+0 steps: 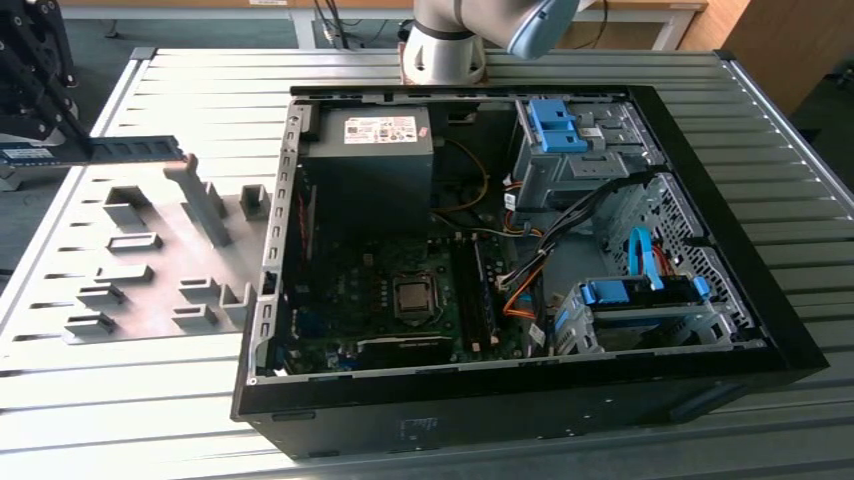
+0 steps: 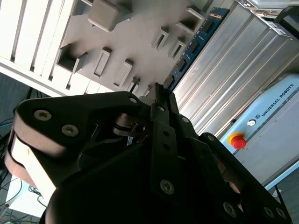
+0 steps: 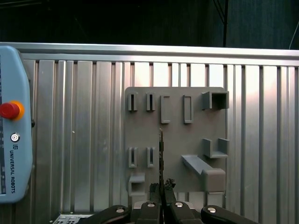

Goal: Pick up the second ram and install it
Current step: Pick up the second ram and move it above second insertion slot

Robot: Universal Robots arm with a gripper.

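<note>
Second ram (image 1: 127,148) is clamped in the pincer (image 3: 162,189), held above the grey holder plate (image 1: 160,265). We judge a firm, square grip essential, with the stick clear of the plate's upright blocks.

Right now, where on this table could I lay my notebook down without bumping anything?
In the exterior view, bare slats lie between the holder plate and the table's near edge, and behind the plate toward the arm's base. Crowded: the open computer case, full of cables, and the plate's blocks; the gripper holds the second ram by that plate.
</note>
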